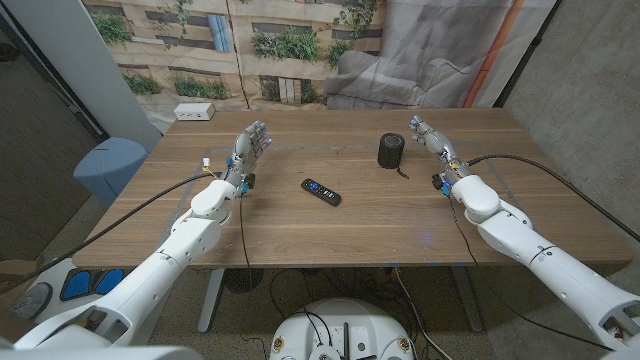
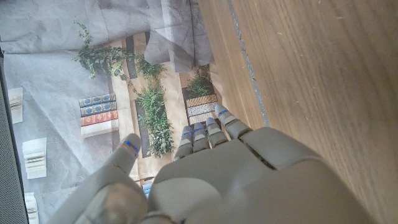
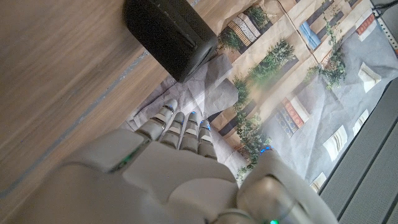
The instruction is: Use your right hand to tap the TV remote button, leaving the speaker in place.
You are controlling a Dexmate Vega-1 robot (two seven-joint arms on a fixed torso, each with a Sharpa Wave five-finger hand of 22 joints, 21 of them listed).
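Observation:
A black TV remote (image 1: 321,191) with coloured buttons lies near the middle of the wooden table (image 1: 380,225). A dark cylindrical speaker (image 1: 389,151) stands upright behind and to the right of it, with a short cable at its base; the speaker (image 3: 171,36) also appears in the right wrist view. My right hand (image 1: 431,140) is held just to the right of the speaker, fingers straight and apart, holding nothing. My left hand (image 1: 249,147) is raised at the left side of the table, fingers spread, empty. The palms of the left hand (image 2: 211,180) and right hand (image 3: 168,174) fill the wrist views' lower parts.
A white power strip (image 1: 194,112) lies at the table's far left corner. A blue bin (image 1: 108,166) stands beside the table on the left. A printed backdrop and grey cloth (image 1: 400,70) hang behind the far edge. Black cables run along both arms.

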